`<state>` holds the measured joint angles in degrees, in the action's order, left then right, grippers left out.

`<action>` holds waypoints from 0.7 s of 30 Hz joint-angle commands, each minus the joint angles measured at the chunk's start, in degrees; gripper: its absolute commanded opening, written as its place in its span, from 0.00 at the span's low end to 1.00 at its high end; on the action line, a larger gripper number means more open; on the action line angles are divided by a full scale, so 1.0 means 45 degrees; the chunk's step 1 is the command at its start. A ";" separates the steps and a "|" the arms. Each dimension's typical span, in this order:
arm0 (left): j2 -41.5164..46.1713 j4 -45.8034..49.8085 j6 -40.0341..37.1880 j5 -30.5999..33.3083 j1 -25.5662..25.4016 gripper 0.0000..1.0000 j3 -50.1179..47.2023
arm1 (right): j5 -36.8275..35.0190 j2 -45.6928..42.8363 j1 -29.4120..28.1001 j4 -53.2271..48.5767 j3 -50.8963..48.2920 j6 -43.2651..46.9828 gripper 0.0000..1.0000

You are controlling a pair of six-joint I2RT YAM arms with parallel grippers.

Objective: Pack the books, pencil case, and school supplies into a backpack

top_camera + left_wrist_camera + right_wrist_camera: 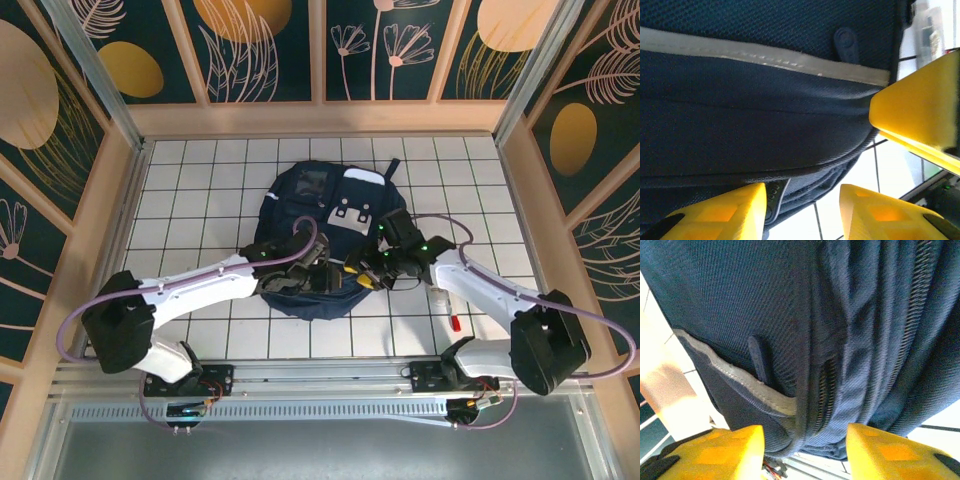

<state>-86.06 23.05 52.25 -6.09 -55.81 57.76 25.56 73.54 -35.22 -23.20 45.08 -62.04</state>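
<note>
1. The table is white tile inside a wooden rim. There are bare tiles to the left, right and far side of the load, while the near edge is crowded by both arm bases.
2. The backpack lies flat at the middle of the table, well clear of every rim. Its grey-white patch faces up.
3. The left gripper is at the backpack's near edge. In the left wrist view its jaws stand apart, with dark fabric against one finger and tile in the gap.
4. The right gripper is at the near right of the backpack, close to the left one. In its wrist view the jaws also stand apart, with folds of fabric hanging just beyond them.
5. The wrist views add detail the top view is too far off to give: a grey strip, a zipper pull and a zipper track.
6. A yellow wedge juts in at the right of the left wrist view. I cannot tell what it belongs to.
7. The red pen lies on open tile beside the right arm, apart from the backpack.
</note>
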 commanded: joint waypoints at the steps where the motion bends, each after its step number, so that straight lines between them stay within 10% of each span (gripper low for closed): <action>1: -0.0365 0.0593 -0.0128 0.0647 -0.0126 0.41 0.0478 | -0.0050 0.0244 -0.0314 0.0677 0.0568 -0.1085 0.41; 21: 0.0105 0.0891 -0.0277 0.1948 -0.0127 0.00 -0.0297 | -0.2689 -0.0527 -0.0941 0.0409 0.0478 -0.1933 0.00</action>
<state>-88.33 23.81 51.81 -0.36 -56.64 57.74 19.25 73.67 -39.46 -21.47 46.46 -70.50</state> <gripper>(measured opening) 0.049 0.050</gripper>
